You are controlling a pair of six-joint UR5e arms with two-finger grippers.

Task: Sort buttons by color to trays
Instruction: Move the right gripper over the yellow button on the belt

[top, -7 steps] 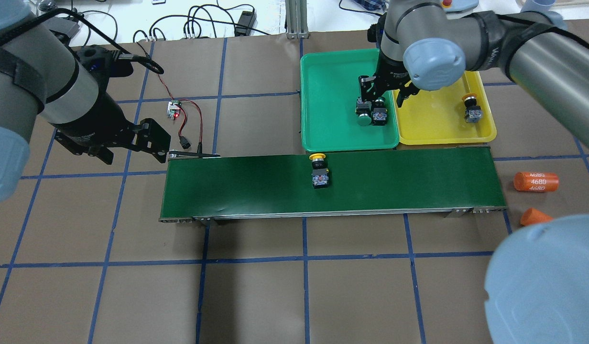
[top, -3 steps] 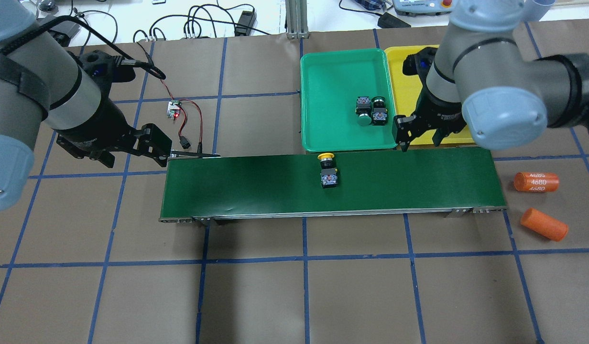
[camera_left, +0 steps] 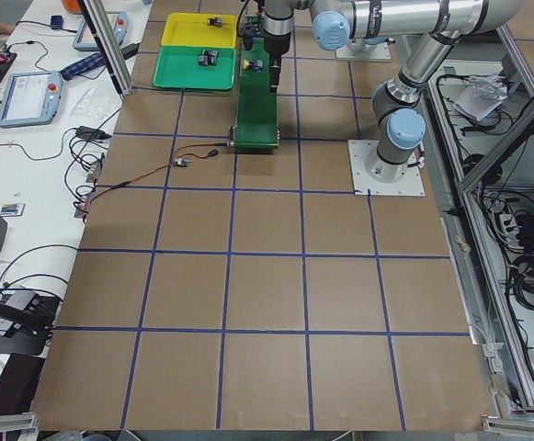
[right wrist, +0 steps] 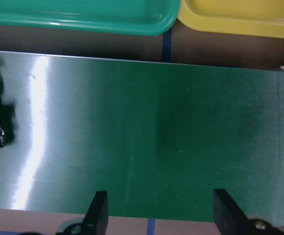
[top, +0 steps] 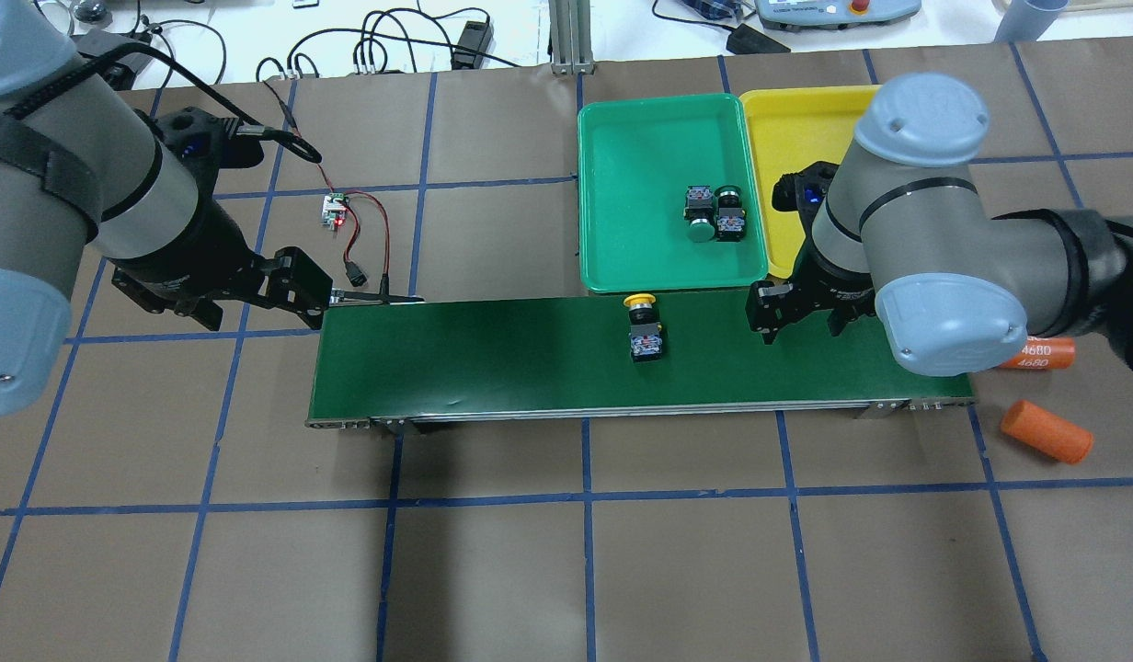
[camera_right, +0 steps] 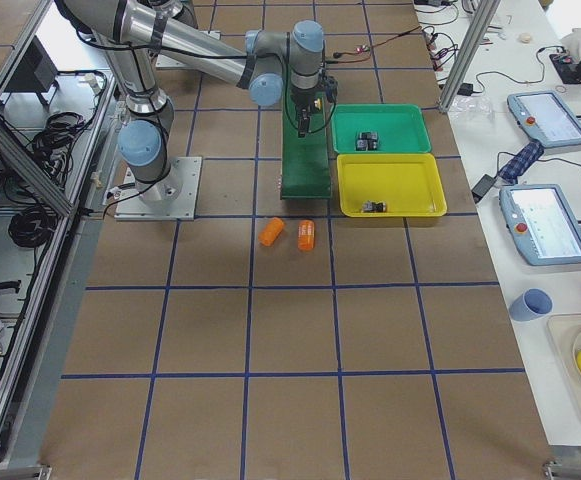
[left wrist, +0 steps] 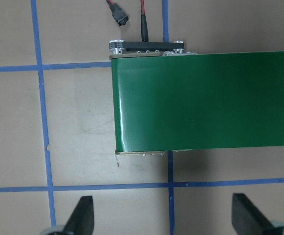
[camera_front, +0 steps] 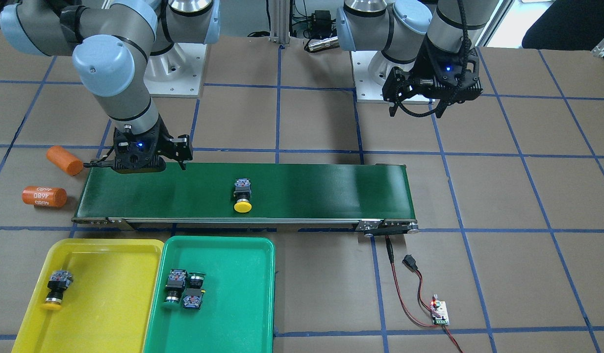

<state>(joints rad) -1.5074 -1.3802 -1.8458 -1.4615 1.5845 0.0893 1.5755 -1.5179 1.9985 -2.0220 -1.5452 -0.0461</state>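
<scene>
One yellow button (top: 643,324) lying on the conveyor belt (top: 484,359), three sitting in trays

Starting at the left of the overhead view, I am watching the left end effector (camera_front: 415,111) hanging over bare table (top: 530,552), just off the left end of the conveyor belt. Its wrist camera is showing both fingers (left wrist: 83,215) spread wide with nothing between them, so it is released. Beyond it, a small circuit board (top: 333,211) with red wires is sitting on the table, one lead running to the belt's far corner.

Moving right, the yellow button is lying on its side about midway along the belt, with its cap at the far edge and pointing towards the trays. Just past that edge, the green tray (top: 622,184) is holding two green buttons (top: 699,202). They are lying side by side, head to tail, in the tray's right half, and seem to be touching.

Next, the right end effector (top: 803,328) is hovering over the belt's right stretch, well apart from the yellow button, with its fingers parted and empty.

The yellow tray (top: 787,129) is butting against the green tray's right side. The right arm is covering most of it from overhead, but the front camera is showing a second yellow button (camera_front: 56,289) lying inside. Farthest right, two orange cylinders (top: 1045,430) are lying on the table past the belt's end.
</scene>
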